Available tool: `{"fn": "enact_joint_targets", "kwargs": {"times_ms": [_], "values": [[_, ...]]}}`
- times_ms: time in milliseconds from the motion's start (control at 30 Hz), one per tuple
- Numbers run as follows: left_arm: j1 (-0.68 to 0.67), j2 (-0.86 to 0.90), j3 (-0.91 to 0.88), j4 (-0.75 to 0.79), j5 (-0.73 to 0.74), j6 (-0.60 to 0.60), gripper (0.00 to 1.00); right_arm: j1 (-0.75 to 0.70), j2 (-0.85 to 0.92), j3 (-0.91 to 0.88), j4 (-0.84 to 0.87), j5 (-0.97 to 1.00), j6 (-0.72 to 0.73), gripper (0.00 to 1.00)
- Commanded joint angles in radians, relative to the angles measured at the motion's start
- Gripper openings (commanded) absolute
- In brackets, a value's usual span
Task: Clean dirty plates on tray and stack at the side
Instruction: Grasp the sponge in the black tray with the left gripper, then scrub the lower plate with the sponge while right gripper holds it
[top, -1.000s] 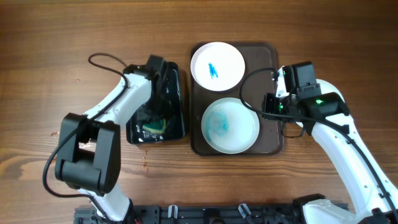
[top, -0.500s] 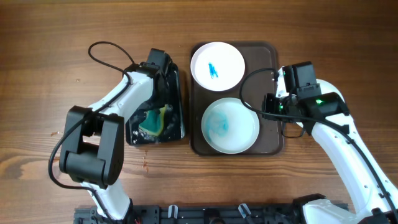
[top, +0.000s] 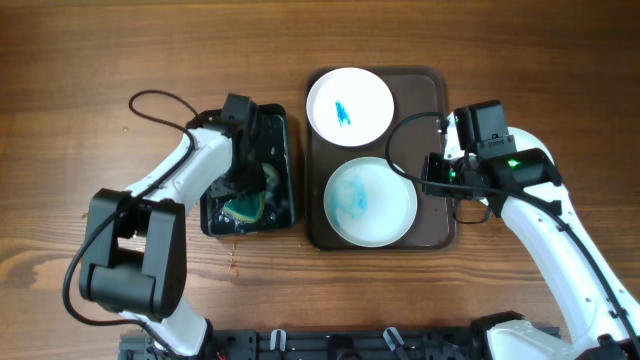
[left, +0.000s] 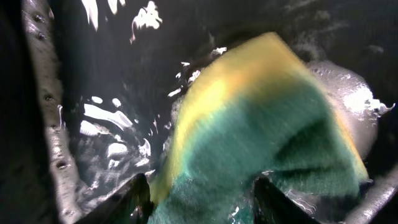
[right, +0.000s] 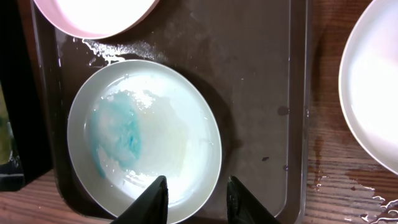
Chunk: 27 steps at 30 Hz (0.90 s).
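Gripping the green-and-yellow sponge (left: 261, 137) in my left jaws inside the black water basin (top: 290, 160) just left of the dark rectangular tray (top: 425, 100), I judged the blue-smeared round white plate (top: 370, 200) in that tray's front half lay rightward; my right jaws gaped over its rim.

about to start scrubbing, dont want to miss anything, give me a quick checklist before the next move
1. sponge held in left gripper: ok
2. sponge wetted in the basin: ok
3. right gripper straddling rim of near plate: ok
4. right gripper clamped on that rim: not ok, open
5. near plate clean: not ok, teal smear
6. far plate clean: not ok, teal mark
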Motion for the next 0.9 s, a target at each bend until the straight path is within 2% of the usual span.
{"fn": "enact_joint_targets", "kwargs": {"times_ms": [0,33,167,233,333,500,633,733,767,833,867], "values": [[0.0,0.005,-0.067,0.072,0.023,0.003,0.04,0.0,-0.005,0.013,-0.001,-0.014,0.011,0.35],[0.0,0.002,-0.059,0.071,0.022,0.002,0.04,0.0,-0.003,0.011,-0.001,-0.011,0.044,0.41],[0.001,-0.003,0.019,-0.02,0.021,0.003,0.04,-0.002,0.018,-0.021,0.004,0.076,0.22,0.4],[0.001,-0.005,0.09,-0.079,0.022,0.003,0.04,-0.003,0.039,-0.033,0.037,0.049,0.19,0.37],[0.001,-0.017,0.206,-0.18,0.022,0.012,0.04,-0.003,0.067,-0.033,0.08,-0.042,0.003,0.37],[0.0,-0.032,0.511,-0.399,0.031,0.03,0.04,-0.004,0.186,-0.033,0.085,-0.038,0.005,0.37],[0.0,-0.037,0.587,-0.396,0.222,0.029,0.04,-0.024,0.336,-0.033,0.127,-0.035,0.0,0.37],[-0.018,-0.025,0.586,-0.358,0.298,0.025,0.04,-0.047,0.417,-0.033,0.158,-0.164,-0.132,0.28],[-0.035,-0.019,0.586,-0.337,0.299,0.025,0.04,-0.048,0.437,-0.033,0.158,-0.164,-0.132,0.26],[-0.068,-0.001,0.586,-0.304,0.299,0.016,0.04,-0.048,0.464,-0.033,0.168,-0.143,-0.121,0.13],[-0.089,0.014,0.586,-0.284,0.299,-0.006,0.04,-0.048,0.476,-0.033,0.184,-0.11,-0.098,0.11]]}}
